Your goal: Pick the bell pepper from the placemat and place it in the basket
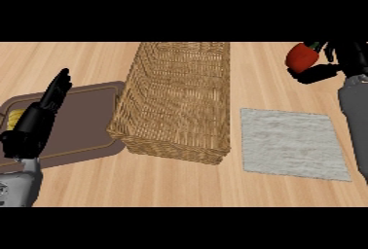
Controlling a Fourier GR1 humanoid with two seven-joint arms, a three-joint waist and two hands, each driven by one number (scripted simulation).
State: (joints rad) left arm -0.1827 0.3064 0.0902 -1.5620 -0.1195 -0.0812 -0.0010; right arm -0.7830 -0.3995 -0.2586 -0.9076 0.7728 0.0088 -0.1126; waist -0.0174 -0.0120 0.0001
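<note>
A red bell pepper [301, 56] is held up at the far right, with my right hand [332, 65] shut on it; the black fingers curl round its right side. The pepper hangs above the wooden counter, to the right of the tall woven basket [179, 99] and beyond the grey placemat [293, 144]. Nothing lies on the placemat, which sits flat at the lower right. My left hand [45, 113] rests open at the left edge, fingers pointing up, over the brown tray.
A brown tray [82, 121] lies left of the basket, touching its lower left corner. A yellow item [16, 117] sits on the tray, mostly hidden behind my left hand. Bare wood counter surrounds the placemat.
</note>
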